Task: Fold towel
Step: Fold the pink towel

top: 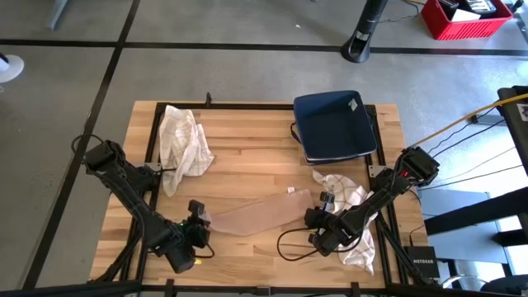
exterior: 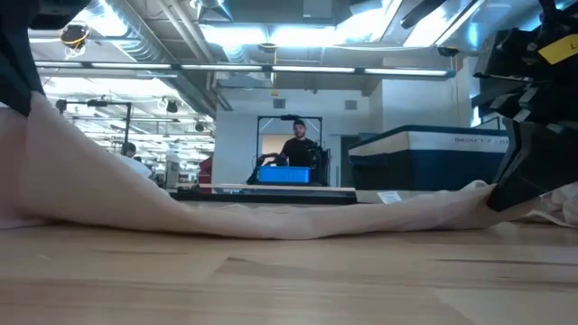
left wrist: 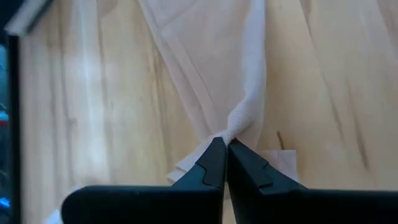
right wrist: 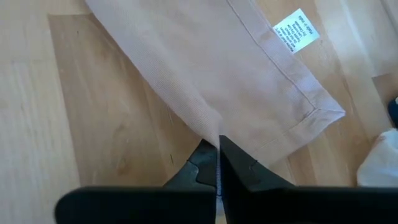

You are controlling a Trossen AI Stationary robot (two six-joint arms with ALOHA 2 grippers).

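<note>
High view: beige towel (top: pixel 260 213) stretched left to right at near edge, left gripper (top: pixel 198 221) and right gripper (top: pixel 316 217) clamped on opposite ends.

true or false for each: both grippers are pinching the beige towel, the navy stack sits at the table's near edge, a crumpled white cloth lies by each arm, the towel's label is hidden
1. Both grippers pinch the beige towel: true; the left gripper and right gripper are each shut on an edge.
2. The navy stack sits at the near edge: false; it lies at the far edge.
3. A crumpled white cloth lies by each arm: true, one far left, one under the right arm.
4. The towel's label is hidden: false; the white label shows near a corner.
</note>
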